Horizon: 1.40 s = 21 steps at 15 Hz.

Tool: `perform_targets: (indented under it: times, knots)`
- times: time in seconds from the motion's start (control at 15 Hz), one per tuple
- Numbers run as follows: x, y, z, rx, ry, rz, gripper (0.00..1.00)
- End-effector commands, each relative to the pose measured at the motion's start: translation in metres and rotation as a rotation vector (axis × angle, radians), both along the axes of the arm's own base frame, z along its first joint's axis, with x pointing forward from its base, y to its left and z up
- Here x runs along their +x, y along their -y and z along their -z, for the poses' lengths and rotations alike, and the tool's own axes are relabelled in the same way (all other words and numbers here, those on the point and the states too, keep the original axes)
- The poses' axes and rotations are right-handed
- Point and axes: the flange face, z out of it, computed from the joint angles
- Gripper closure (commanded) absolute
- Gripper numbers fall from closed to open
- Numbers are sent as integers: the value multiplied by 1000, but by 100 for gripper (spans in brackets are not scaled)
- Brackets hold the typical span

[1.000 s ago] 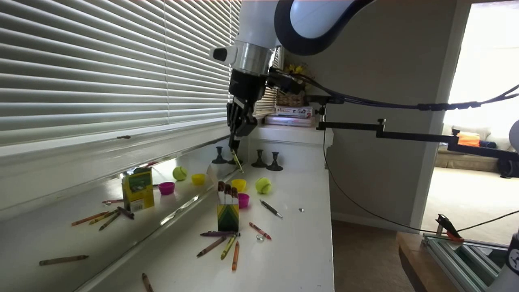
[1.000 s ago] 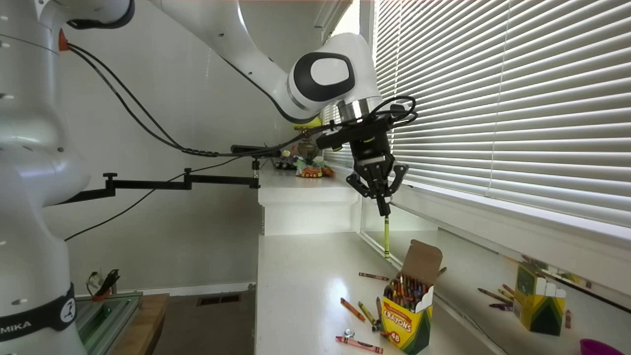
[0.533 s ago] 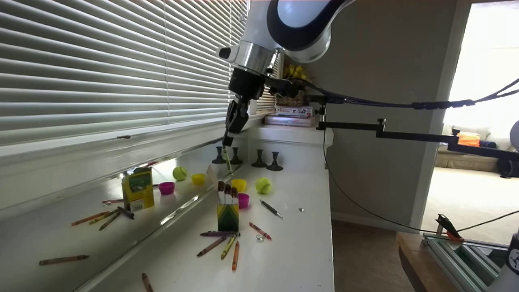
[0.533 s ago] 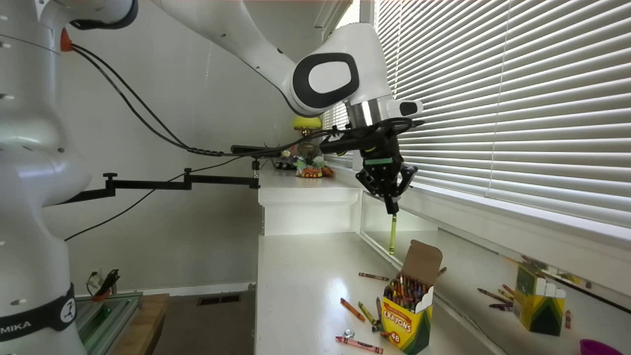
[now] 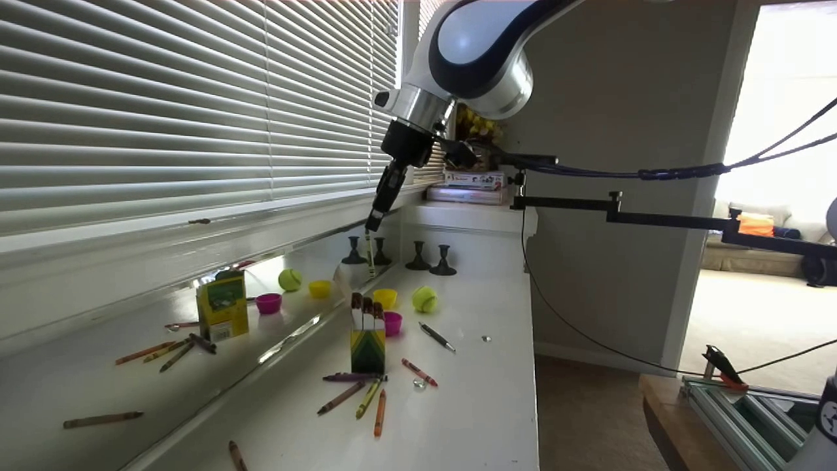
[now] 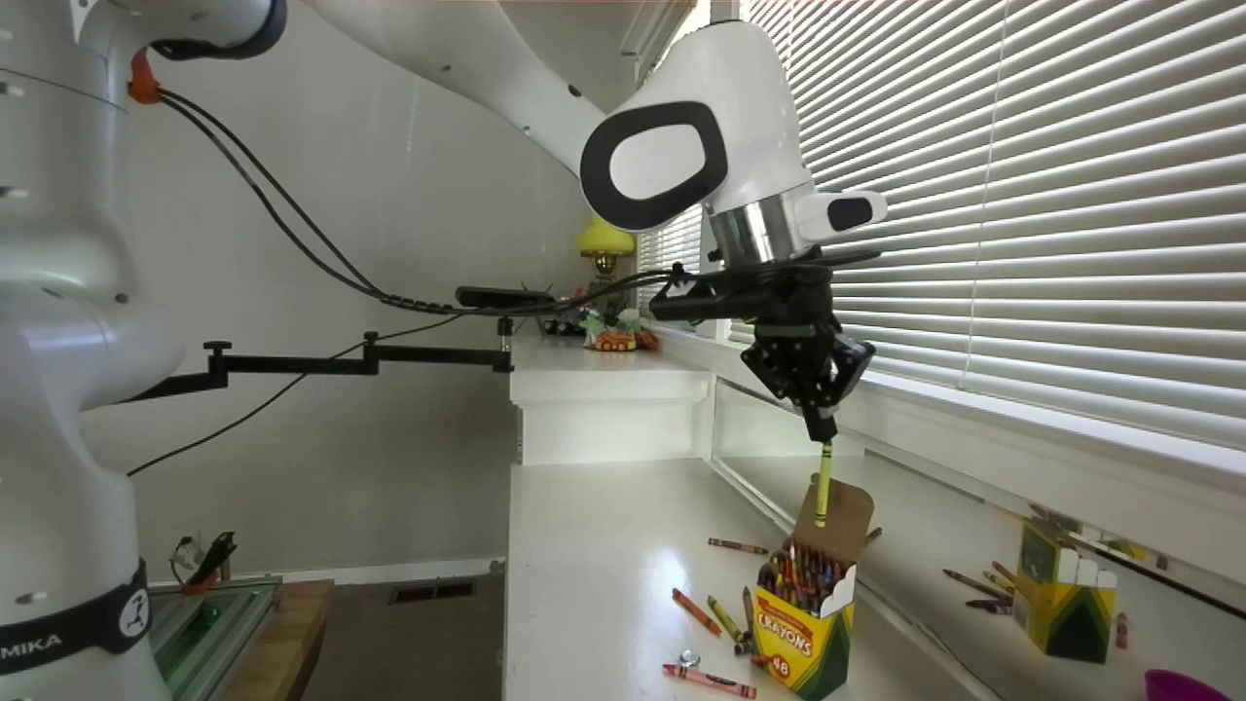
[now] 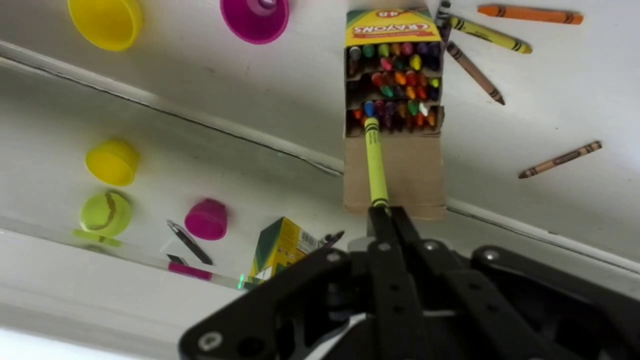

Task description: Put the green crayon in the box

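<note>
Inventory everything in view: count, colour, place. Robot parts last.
Green crayon: 1, yellow-green, in the claw
Box: 1, yellow and green, on the counter
Packed crayons: many, mixed, in the box
Loose crayons: 6, brown (two), orange, yellow, purple, reddish, on counter
Cups: 2, yellow and magenta, near the box
Ball: 1, yellow-green, near the cups
Pen: 1, dark, on counter
Shiny bits: 2, clear, on counter
Candlesticks: 2, dark, counter's far end
Mirror: 1, silvery, behind counter
Blinds: at least 2, white, above mirror
Book-like stack: 1, pale, beyond candlesticks
Lamp: 1, yellow, background
Sofa: 1, tan, background
Bench: 1, brown, apart from counter
Arm: 1, white, over counter
Claw: 1, black, gripping green crayon
</note>
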Motion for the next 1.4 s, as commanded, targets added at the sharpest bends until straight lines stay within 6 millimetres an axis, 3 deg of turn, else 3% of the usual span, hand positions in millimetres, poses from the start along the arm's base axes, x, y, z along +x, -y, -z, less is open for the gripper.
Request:
perform_targets:
  times: [0.0, 0.47, 1.33]
  knots:
    - [-1, 11, 16, 8, 7, 52, 99]
    - [1, 12, 45, 44, -27, 70, 99]
    - [8, 6, 61, 57, -6, 88, 99]
